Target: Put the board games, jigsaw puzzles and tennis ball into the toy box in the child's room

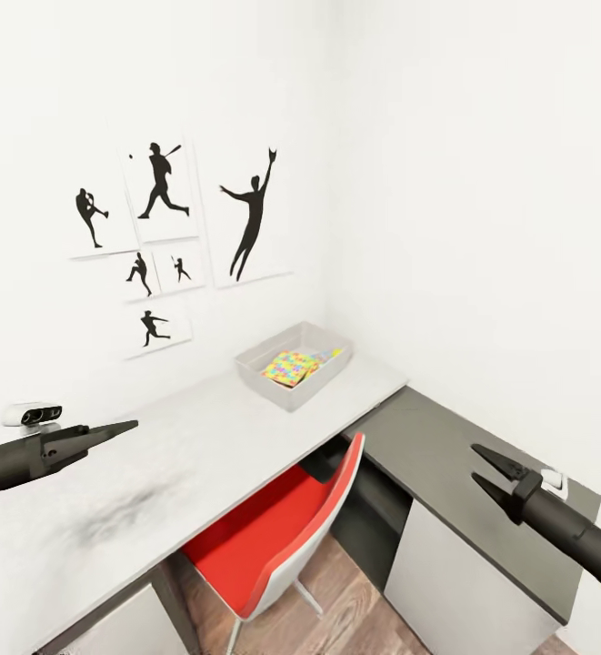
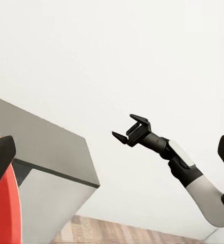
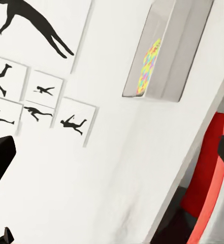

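- Nearest us, our left gripper (image 1: 129, 424) hovers over the pale bench (image 1: 182, 455), jaws wide, holding nothing; our right gripper (image 1: 480, 468) hangs over the dark section, jaws wide and empty.
- Between them, a red chair (image 1: 282, 532) is tucked under the bench.
- Farther back, the toy box (image 1: 293, 363) sits in the corner, 2 jigsaw puzzles (image 1: 289, 367) inside.
- Behind, 6 silhouette posters (image 1: 162, 191) hang on the wall.

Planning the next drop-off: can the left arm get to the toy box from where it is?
Probably not yet. The left gripper hangs at the near end of the table, while the toy box sits at the far corner by the wall. Nothing blocks the bare tabletop between them; the stretch looks too long.
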### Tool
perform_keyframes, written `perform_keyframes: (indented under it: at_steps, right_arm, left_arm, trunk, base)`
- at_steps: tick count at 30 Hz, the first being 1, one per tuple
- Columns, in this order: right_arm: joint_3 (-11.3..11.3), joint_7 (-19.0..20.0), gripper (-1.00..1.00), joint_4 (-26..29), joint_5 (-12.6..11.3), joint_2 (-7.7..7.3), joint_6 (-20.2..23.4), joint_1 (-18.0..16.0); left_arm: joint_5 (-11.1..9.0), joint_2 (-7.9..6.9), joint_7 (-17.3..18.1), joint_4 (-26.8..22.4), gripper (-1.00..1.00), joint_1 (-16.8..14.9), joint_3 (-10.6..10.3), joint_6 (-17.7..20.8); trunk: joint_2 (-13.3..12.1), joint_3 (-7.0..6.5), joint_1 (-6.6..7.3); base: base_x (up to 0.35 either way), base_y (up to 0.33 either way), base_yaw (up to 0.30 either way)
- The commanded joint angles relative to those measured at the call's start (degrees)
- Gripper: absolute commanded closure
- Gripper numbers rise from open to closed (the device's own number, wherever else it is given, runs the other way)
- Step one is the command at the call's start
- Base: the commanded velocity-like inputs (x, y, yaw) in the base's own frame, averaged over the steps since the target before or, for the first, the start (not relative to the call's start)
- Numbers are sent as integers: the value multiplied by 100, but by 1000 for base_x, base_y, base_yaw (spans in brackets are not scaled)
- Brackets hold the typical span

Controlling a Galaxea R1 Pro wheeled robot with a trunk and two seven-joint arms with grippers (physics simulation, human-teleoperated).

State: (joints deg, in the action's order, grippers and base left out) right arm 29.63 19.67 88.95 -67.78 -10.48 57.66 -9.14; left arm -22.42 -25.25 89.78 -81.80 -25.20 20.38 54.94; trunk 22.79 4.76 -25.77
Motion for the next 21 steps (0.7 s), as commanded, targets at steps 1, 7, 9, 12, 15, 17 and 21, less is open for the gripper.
perform_keyframes:
  at_steps: [1,7,9,12,15,17,21]
  right_arm:
    - [7,54,-100,-1,54,2,26,-8]
    - [14,54,-100,-2,54,2,26,-8]
    - [15,54,-100,-2,54,2,26,-8]
    - [16,54,-100,-1,54,2,26,-8]
    - [16,54,-100,-1,54,2,26,-8]
    - [16,54,-100,-5,54,2,26,-8]
    - [18,54,-100,-44,54,2,26,-8]
  left_arm:
    - [4,-4,22,-1,-100,-3,2,61]
    - [-21,-1,22,1,-100,-1,2,61]
    - [-26,-5,22,3,-100,2,3,66]
    - [-30,-15,22,25,-100,15,12,78]
    - [-38,-27,22,40,-100,30,27,90]
    - [-41,-37,22,41,-100,36,32,106]
    - [-43,-58,22,42,-100,40,35,125]
  trunk:
    - [14,7,-2]
    - [14,-34,-2]
    - [14,-47,-2]
    - [14,-67,-2]
    - [13,-88,-1]
    - [13,-101,-1]
    - [13,-128,-1]
  base:
    - [-235,145,-224]
    - [-102,59,-224]
    - [-29,17,-224]
    - [-15,9,-224]
    - [-6,3,-224]
    - [-3,1,-224]
    - [-1,1,-223]
